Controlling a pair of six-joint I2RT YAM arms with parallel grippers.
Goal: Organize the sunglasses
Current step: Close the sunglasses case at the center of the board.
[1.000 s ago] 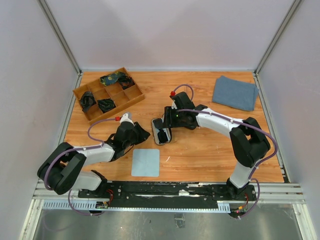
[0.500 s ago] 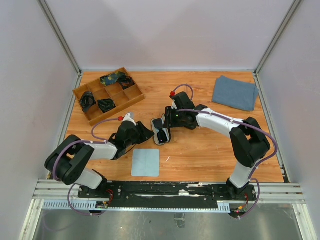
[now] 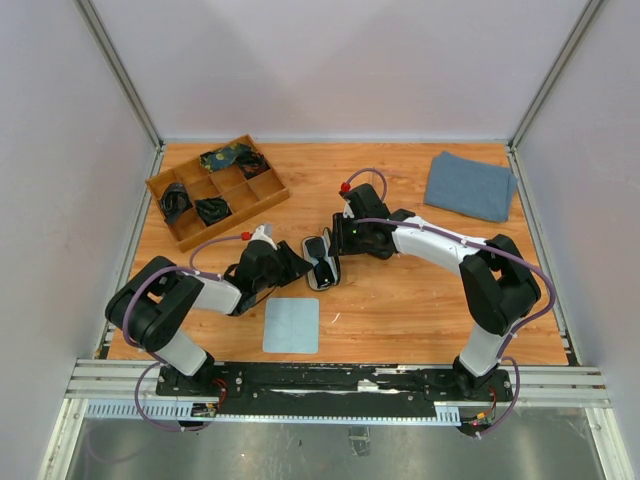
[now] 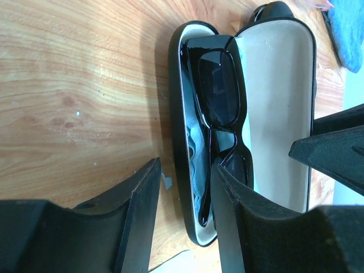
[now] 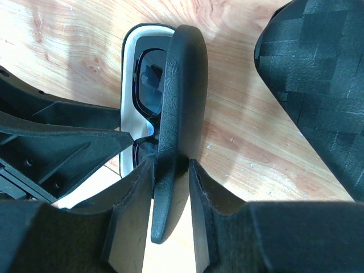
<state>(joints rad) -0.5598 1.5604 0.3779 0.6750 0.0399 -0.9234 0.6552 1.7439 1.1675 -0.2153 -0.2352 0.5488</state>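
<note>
Left gripper (image 4: pixel 186 169) advanced, half-open, straddling case (image 4: pixel 276 114) rim

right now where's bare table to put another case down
Free: the far strip between the wooden tray and the folded blue towel; the near wood between the light blue cloth and the right arm's base. Crowded: the centre, where the left gripper and right gripper meet at the open case.
</note>
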